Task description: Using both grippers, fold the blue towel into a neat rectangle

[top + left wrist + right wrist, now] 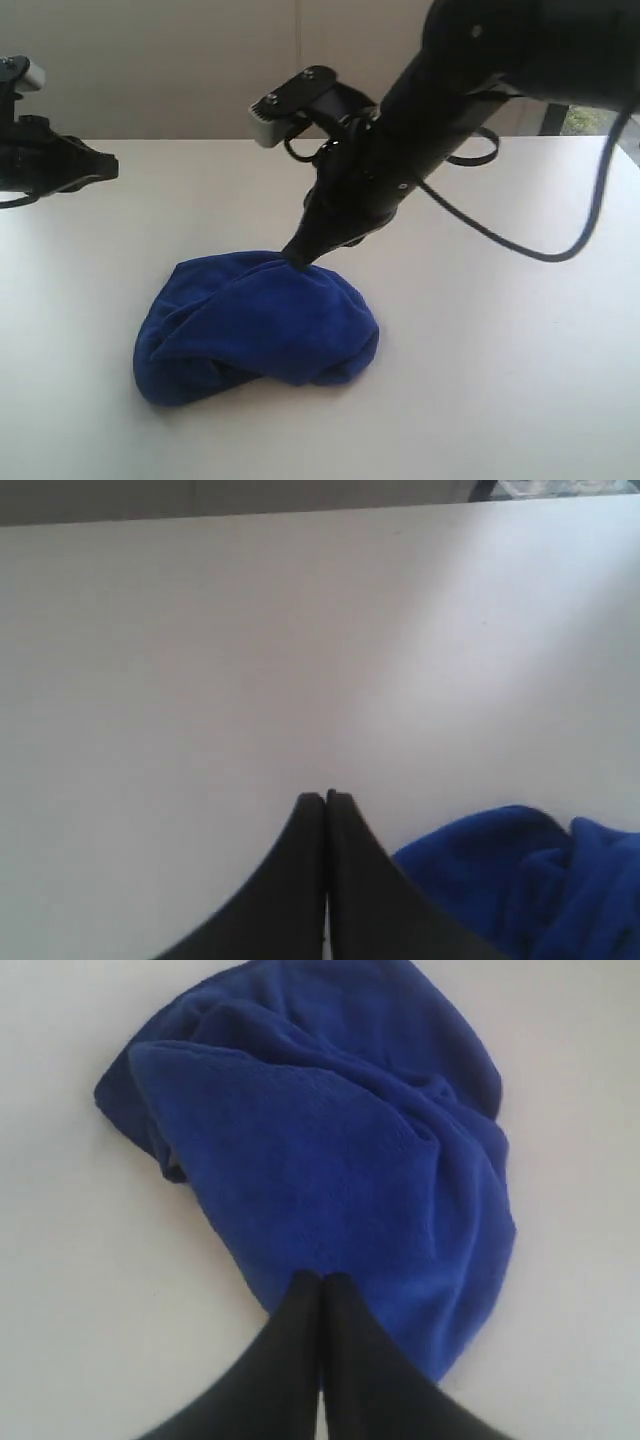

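Above the blue towel (255,325), my right gripper (297,258) is shut on nothing; my left gripper (326,798), jaws pressed together empty, hovers toward ten o'clock.

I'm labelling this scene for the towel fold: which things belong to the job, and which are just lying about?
Job: blue towel; right hand, shut, above the towel; left hand, shut, off the towel.
Lying about: nothing loose in view; only the white table and a black cable.
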Available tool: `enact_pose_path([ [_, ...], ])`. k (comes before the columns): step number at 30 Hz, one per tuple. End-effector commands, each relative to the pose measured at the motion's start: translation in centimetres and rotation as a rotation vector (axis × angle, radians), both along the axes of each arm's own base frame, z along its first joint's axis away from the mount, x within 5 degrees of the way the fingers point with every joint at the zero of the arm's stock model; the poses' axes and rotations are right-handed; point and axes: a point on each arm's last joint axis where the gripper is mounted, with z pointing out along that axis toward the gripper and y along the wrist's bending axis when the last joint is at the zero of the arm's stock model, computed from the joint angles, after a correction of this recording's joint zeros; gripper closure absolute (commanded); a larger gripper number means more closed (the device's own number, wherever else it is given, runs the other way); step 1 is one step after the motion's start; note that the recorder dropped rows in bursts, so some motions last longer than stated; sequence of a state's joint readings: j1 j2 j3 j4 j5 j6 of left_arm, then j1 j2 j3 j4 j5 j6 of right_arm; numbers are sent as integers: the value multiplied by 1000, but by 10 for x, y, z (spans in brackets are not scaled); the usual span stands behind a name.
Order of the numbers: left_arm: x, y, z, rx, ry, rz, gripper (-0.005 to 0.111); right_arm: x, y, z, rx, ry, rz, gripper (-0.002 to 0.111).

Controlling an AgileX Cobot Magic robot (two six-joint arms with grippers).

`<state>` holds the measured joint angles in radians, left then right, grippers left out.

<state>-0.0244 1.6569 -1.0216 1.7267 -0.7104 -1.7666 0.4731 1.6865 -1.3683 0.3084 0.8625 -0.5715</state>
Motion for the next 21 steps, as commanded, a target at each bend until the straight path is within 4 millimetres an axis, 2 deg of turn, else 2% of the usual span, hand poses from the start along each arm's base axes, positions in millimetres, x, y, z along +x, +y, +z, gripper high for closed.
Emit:
enact_pose_path([
  [1,-4,10,-34,199,6,-29,107,5,33,-11,-43,-89,178,101],
  [3,-4,32,-44,432,-4,116,107,6,48,-21,-59,-131,248,87],
  [4,-4,39,-45,489,-2,170,107,7,50,-24,-63,-140,256,84],
  [5,-5,48,-45,541,7,262,107,11,54,-30,-90,-180,279,74],
  [7,-7,49,-49,512,34,301,107,20,58,-38,-114,-252,280,63],
  [10,-6,40,-57,520,52,284,107,28,68,-47,-160,-300,310,62],
  [13,-6,35,-55,712,11,348,107,27,82,-53,-208,-254,334,62],
  [15,-10,27,-58,831,26,307,107,26,91,-56,-226,-238,357,62],
  [17,-14,30,-63,962,116,312,107,25,97,-57,-230,-222,365,62],
  [19,-16,31,-70,1065,291,265,107,25,102,-60,-237,-209,377,62],
  [21,-13,22,-75,953,438,179,107,24,105,-64,-240,-205,387,62],
])
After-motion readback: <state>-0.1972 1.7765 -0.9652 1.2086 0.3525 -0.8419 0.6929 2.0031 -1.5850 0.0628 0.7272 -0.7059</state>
